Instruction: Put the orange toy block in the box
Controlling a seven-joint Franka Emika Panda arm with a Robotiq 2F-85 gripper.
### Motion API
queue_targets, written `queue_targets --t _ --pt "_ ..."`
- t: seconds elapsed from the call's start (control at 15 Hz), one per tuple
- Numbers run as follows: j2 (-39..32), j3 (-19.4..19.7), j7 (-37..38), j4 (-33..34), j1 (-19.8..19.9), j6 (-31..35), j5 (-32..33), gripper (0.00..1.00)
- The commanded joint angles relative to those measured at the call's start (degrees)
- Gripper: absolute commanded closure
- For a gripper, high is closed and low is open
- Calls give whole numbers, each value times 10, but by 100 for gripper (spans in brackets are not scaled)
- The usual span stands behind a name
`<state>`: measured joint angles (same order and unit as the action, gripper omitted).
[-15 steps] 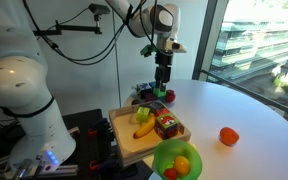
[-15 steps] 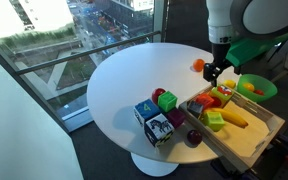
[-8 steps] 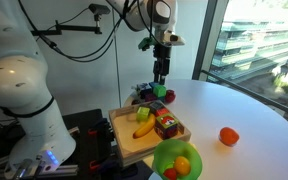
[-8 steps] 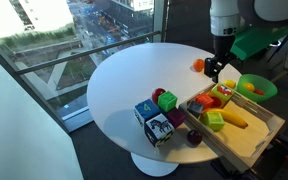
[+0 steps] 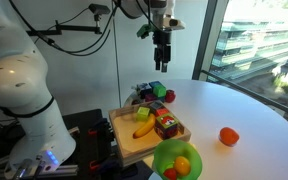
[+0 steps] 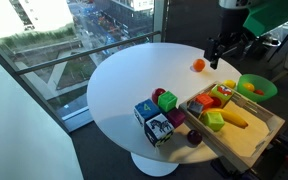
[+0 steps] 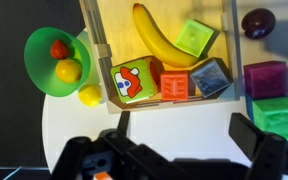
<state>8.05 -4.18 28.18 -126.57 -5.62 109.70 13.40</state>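
The orange toy block (image 7: 175, 85) is a small red-orange cube. In the wrist view it lies inside the box (image 7: 117, 30), a shallow light-wood tray, against the near wall. It sits between a larger red-and-green cube (image 7: 136, 80) and a blue block (image 7: 210, 77). The box also shows in both exterior views (image 5: 126, 141) (image 6: 250, 141). My gripper (image 7: 184, 135) is open and empty. It hangs high above the table beside the box (image 5: 162, 62) (image 6: 215, 63).
The box also holds a banana (image 7: 162, 38) and a green block (image 7: 196, 37). A green bowl (image 7: 36, 62) with fruit stands beside it, with a lemon (image 7: 89, 96) next to it. Purple (image 7: 265, 78) and green (image 7: 279, 115) blocks and a plum (image 7: 257, 22) lie outside. An orange ball (image 5: 228, 136) sits apart on the white round table (image 6: 134, 75).
My gripper has risen straight up, away from the blocks at the box's edge. It stays open and empty. Nothing on the table has moved.
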Motion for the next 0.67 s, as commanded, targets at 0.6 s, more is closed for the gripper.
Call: queue_targets --t 0.6 --pt "88 24 -209 4 19 -58 -154 0"
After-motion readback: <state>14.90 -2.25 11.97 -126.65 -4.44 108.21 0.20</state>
